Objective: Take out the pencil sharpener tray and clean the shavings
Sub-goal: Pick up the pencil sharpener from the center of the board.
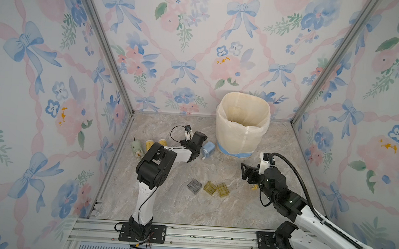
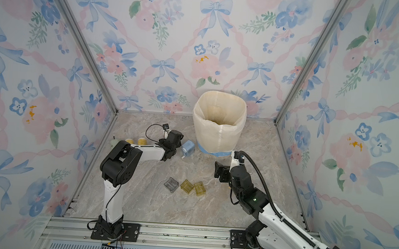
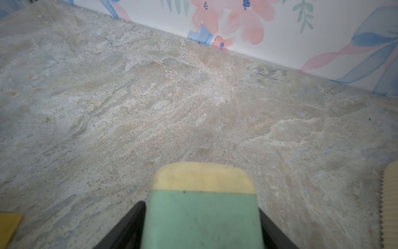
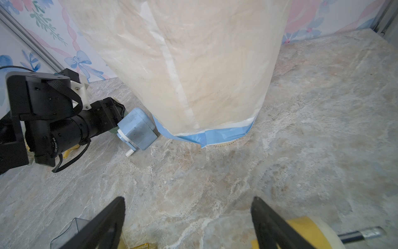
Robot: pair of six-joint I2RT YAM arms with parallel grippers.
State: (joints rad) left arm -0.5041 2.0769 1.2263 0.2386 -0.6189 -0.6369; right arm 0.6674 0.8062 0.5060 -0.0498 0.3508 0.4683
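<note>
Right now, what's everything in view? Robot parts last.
bin: 1, cream liner, blue band, back of table.
blue sharpener: 1, beside bin's base.
green sharpener: 1, near left wall.
yellow sharpeners: 3, two behind left arm, one under right gripper.
trays: 3, one grey, two yellow, mid-table.
block: 1, green with yellow end, between left gripper's jaws.
table: 1, marbled beige.
left gripper: 1, black, beside blue sharpener.
right gripper: 1, black, open, empty, facing bin.
</note>
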